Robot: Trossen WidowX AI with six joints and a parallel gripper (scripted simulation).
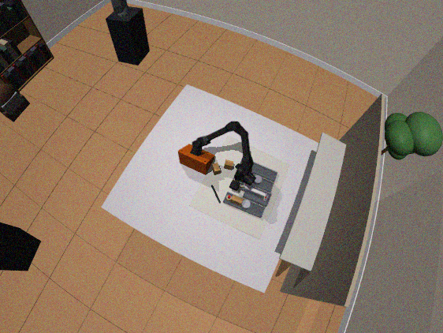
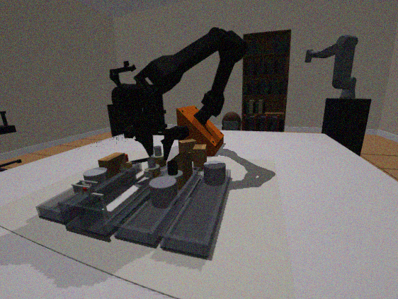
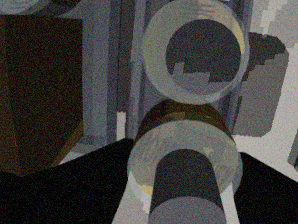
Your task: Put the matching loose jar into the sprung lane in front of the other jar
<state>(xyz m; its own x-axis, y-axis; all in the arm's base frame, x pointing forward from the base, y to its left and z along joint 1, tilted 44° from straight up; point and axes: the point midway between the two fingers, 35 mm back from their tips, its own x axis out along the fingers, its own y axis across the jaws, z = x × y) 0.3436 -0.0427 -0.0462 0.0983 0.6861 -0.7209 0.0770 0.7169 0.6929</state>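
My gripper (image 2: 158, 156) (image 3: 182, 155) points down, shut on a jar with a pale lid and grey knob (image 2: 158, 151) (image 3: 187, 212). A matching jar (image 2: 151, 172) (image 3: 154, 55) stands in the sprung lane (image 2: 90, 227) (image 3: 136, 100), directly beyond the held one. In the wrist view the two jars look close together or touching, in one line along the lane. The held jar is at the lane's front end; whether its base touches the floor is hidden. A red mark (image 2: 84, 189) shows on the pusher's rear parts. The pusher plate and front stop are not clearly visible.
A black-knobbed jar (image 2: 172, 168) and a tall brown box (image 2: 185, 156) (image 3: 42, 90) stand close beside the gripper. Large grey-lidded jars (image 2: 163, 184) (image 2: 214, 171) (image 2: 95, 173) stand in other lanes. Another brown box (image 2: 111, 164) is on the far side. A black rod (image 1: 216, 194) lies in front.
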